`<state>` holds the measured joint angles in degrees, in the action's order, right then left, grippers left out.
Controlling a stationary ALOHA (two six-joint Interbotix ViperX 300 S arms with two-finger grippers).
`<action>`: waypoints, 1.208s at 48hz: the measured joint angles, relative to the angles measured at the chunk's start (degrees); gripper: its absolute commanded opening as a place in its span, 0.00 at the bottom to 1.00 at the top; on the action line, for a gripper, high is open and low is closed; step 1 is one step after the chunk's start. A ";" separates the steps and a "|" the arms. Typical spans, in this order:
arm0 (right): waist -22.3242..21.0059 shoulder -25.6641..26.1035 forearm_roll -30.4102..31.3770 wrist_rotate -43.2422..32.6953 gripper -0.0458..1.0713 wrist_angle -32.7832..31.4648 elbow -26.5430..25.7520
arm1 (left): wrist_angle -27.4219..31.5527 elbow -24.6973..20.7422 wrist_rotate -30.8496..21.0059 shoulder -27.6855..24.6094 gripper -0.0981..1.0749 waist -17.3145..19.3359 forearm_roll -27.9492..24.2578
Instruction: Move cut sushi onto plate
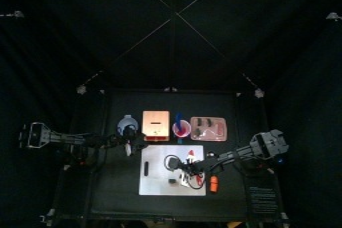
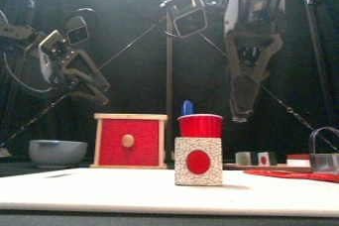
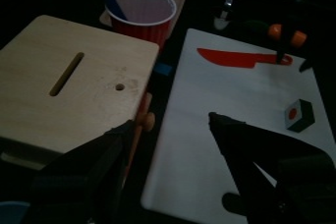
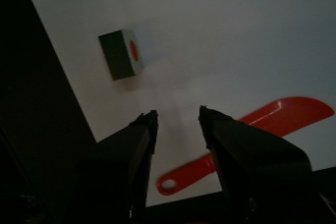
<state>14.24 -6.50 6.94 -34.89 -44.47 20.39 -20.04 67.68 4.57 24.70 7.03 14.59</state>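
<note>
Two arms hang over the desk (image 1: 100, 197) in the top view, one from each side of the frame. The left end effector (image 3: 171, 130) is released, its jaws spread wide by the far left corner of the white board (image 3: 250, 110), empty. The right end effector (image 4: 175, 120) is also released, jaws parted a little and holding nothing, just above the board (image 4: 223, 41).

One piece of cut sushi (image 4: 120, 54), dark with a red centre, lies on the board in the upper left of the right wrist view; the red knife (image 4: 250, 140) lies at lower right. In the top view the plate (image 1: 210, 127) sits above the board, right of centre, with the wooden box (image 1: 158, 124) to its left. In the left wrist view a red cup (image 3: 141, 10) stands beside the box (image 3: 73, 71).
</note>
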 measured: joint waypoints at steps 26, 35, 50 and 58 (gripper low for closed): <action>0.18 -13.27 -8.61 15.12 0.74 -4.83 -15.12 | 0.00 0.00 -0.09 0.09 0.89 -0.18 0.09; 0.18 -14.33 -8.61 15.47 0.73 -4.83 -15.38 | 0.00 0.18 0.00 0.09 0.89 -0.18 0.09; 0.00 -15.64 -7.73 15.38 0.59 -4.92 -15.38 | 0.00 0.09 0.00 0.09 0.89 -0.18 0.09; 0.00 -15.64 -7.56 14.33 0.55 -5.01 -15.47 | -0.09 0.09 -0.09 0.00 0.89 -0.18 0.09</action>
<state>14.24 -22.15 -0.62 -20.57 -49.48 4.92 -20.13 67.76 4.48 24.70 6.86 14.68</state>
